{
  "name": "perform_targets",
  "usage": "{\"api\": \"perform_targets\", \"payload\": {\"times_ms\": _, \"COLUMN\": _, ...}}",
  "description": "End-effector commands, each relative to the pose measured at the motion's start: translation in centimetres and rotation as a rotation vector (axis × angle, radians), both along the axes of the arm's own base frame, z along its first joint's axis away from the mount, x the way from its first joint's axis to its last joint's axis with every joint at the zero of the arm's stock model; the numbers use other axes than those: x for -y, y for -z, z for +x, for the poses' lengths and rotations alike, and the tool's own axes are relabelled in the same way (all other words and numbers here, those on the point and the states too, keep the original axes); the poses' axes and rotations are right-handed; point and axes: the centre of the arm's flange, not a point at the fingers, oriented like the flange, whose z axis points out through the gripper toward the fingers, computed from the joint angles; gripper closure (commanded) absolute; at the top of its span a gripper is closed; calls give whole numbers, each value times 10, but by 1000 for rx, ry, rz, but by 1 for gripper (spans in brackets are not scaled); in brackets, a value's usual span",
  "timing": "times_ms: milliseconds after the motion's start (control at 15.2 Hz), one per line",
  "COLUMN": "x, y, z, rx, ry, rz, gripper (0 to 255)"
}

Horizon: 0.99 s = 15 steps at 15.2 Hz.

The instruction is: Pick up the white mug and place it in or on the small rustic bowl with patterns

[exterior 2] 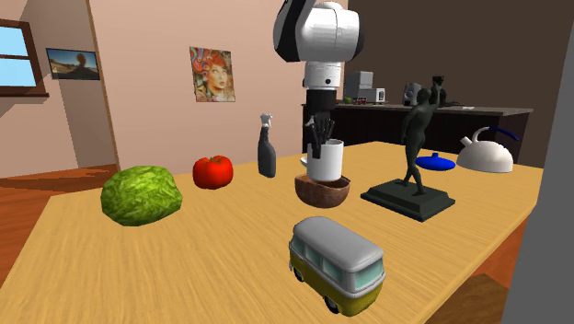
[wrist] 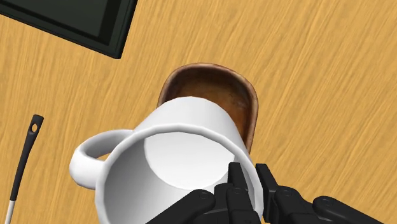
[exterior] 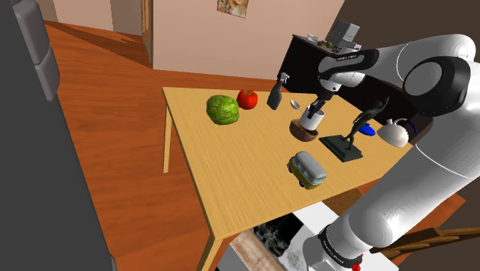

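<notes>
The white mug (exterior 2: 325, 161) stands upright in the mouth of the small brown bowl (exterior 2: 323, 191) near the table's middle. My black gripper (exterior 2: 319, 129) comes down from above and is shut on the mug's rim. In the wrist view one finger is inside the mug (wrist: 172, 159) and the other outside, with the rim wall clasped between them at the gripper (wrist: 252, 183). The bowl (wrist: 245, 102) shows behind and under the mug, whose handle points away from the fingers. From the shoulder view the mug (exterior: 311, 120) sits over the bowl (exterior: 304, 132) under the gripper (exterior: 315, 105).
On the wooden table (exterior: 231, 177) are a lettuce (exterior: 222, 109), a tomato (exterior: 247, 98), a dark spray bottle (exterior: 275, 95), a yellow toy van (exterior: 306, 169), a dark statue on a flat base (exterior: 344, 140), a white kettle (exterior: 394, 133) and a thin ladle (wrist: 22, 162).
</notes>
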Motion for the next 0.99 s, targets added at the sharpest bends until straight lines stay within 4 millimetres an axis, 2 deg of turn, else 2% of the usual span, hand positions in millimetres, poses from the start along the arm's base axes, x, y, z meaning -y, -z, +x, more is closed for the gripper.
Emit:
{"api": "perform_targets", "payload": {"times_ms": 0, "x": -1, "y": 1, "z": 0, "rx": -2, "ry": -1, "rz": 2, "gripper": 255}}
{"api": "perform_targets", "payload": {"times_ms": 132, "x": -1, "y": 1, "z": 0, "rx": -2, "ry": -1, "rz": 2, "gripper": 255}}
{"api": "perform_targets", "payload": {"times_ms": 198, "x": -1, "y": 1, "z": 0, "rx": -2, "ry": -1, "rz": 2, "gripper": 0}}
{"api": "perform_targets", "payload": {"times_ms": 528, "x": -1, "y": 1, "z": 0, "rx": -2, "ry": -1, "rz": 2, "gripper": 0}}
{"api": "perform_targets", "payload": {"times_ms": 792, "x": -1, "y": -49, "z": -1, "rx": -2, "ry": -1, "rz": 2, "gripper": 0}}
{"api": "perform_targets", "payload": {"times_ms": 924, "x": -1, "y": -49, "z": -1, "rx": -2, "ry": -1, "rz": 2, "gripper": 0}}
